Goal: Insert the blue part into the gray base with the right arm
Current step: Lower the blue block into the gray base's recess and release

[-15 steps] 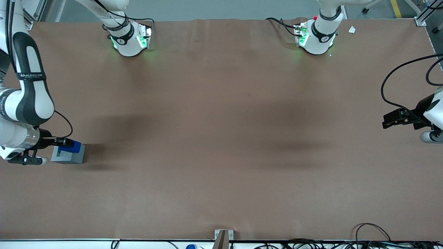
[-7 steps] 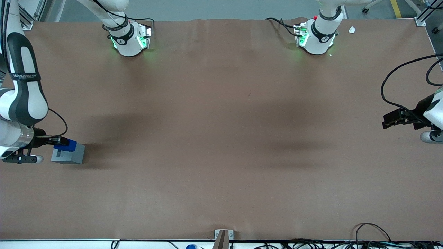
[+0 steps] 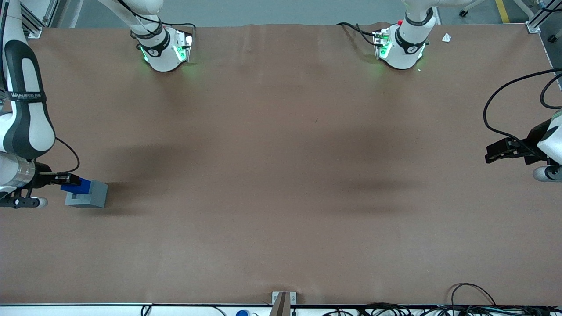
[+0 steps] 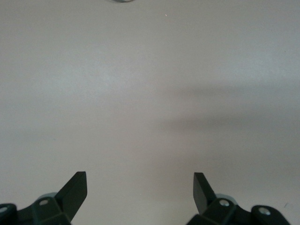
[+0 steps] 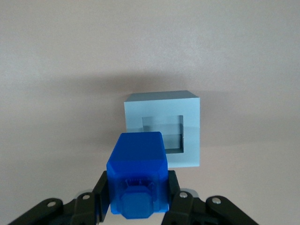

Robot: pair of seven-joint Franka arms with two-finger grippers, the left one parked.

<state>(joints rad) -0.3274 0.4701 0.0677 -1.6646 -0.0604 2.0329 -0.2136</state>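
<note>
gripper (image 5: 137,199): pinching the blue part (image 5: 138,180) by its two flat sides | blue part: between the fingers, up in the air | gray base (image 5: 164,129): on the table just ahead of the gripper, square hole empty | feel: part looks hard, light, maybe slippery, so hold the flat sides firmly

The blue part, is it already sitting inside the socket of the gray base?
No, the gripper holds the blue part above the gray base, whose socket is empty.
</note>
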